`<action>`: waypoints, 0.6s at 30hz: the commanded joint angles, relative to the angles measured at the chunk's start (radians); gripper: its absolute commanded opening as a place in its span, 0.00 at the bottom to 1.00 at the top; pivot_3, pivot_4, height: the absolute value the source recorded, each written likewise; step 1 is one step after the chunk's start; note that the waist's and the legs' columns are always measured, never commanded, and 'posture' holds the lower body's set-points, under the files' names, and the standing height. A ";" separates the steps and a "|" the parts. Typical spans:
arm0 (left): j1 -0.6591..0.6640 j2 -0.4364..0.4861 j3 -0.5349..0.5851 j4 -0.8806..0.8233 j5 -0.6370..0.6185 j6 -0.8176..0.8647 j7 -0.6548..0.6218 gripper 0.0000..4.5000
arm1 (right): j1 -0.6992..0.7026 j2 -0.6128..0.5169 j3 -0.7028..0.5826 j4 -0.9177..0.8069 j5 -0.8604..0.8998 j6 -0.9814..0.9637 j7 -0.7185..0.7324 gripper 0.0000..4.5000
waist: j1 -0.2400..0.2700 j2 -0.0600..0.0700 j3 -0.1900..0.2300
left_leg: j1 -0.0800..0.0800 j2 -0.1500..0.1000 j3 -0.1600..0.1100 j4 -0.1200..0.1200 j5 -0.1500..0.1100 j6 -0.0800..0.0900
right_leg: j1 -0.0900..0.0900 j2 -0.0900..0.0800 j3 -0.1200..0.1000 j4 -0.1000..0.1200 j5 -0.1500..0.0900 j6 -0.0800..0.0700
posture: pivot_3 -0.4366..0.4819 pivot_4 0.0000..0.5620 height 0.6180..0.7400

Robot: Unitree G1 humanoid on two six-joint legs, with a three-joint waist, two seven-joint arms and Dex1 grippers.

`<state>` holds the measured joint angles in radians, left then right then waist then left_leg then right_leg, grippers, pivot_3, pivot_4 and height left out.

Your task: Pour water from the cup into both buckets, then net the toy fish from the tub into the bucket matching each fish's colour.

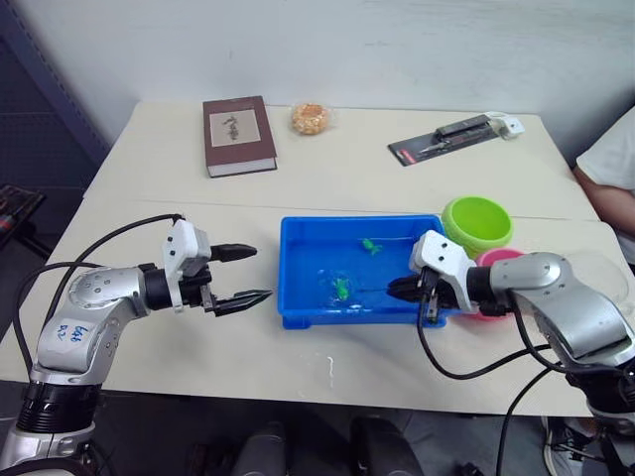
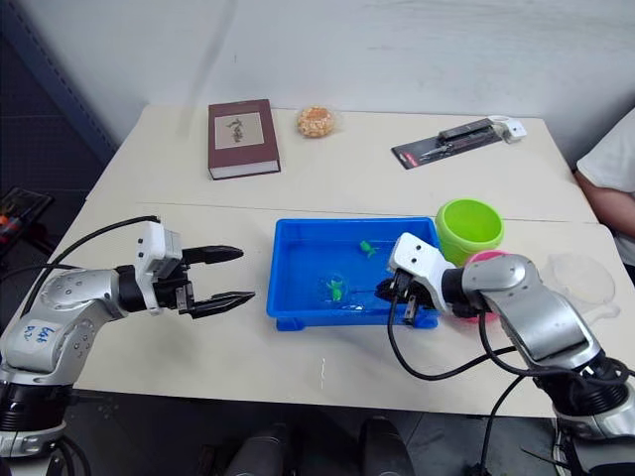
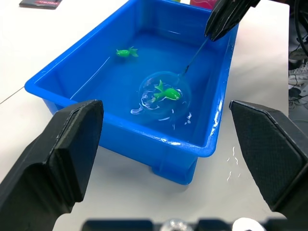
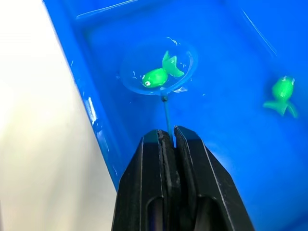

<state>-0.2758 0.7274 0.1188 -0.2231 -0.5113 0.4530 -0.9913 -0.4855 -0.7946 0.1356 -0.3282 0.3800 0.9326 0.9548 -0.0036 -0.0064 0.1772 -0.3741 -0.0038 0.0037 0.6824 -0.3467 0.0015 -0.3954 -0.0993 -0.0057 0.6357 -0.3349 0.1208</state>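
Note:
The blue tub (image 1: 357,220) holds water and two green toy fish. One fish (image 4: 155,77) lies inside a small round net (image 4: 144,57) under the surface. The other fish (image 4: 281,94) floats free toward the tub's far side. My right gripper (image 4: 167,134) is shut on the net's thin handle, at the tub's right end. My left gripper (image 1: 260,273) hangs open just left of the tub, holding nothing. The green bucket (image 1: 476,223) stands beyond the tub's right corner. The pink bucket (image 1: 496,260) is partly hidden behind my right wrist. A clear cup (image 2: 583,278) sits further right.
At the table's far side lie a brown book (image 1: 238,134), an orange wrapped snack (image 1: 310,118) and a black carded tool pack (image 1: 442,139). A person's white sleeve (image 1: 615,154) shows at the right edge. Cables trail from both wrists.

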 commanded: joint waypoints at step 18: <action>-0.235 -0.119 -0.059 -0.017 -0.103 0.135 0.069 1.00 | 0.297 -0.100 -0.560 -0.027 0.229 -0.035 0.013 0.00 | 0.005 0.000 0.000 | -0.001 -0.001 0.001 0.000 0.000 0.001 | 0.000 0.002 -0.003 0.000 0.000 0.000 | 0.48 0.27 0.99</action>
<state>-0.4890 0.6109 0.0493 -0.2431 -0.5898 0.5771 -0.9370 -0.1965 -0.8717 -0.3623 -0.3187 0.6055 0.9400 0.9528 0.0011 -0.0065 0.1772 -0.3750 -0.0050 0.0047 0.6827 -0.3468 0.0023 -0.3949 -0.0967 -0.0087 0.6359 -0.3346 0.1213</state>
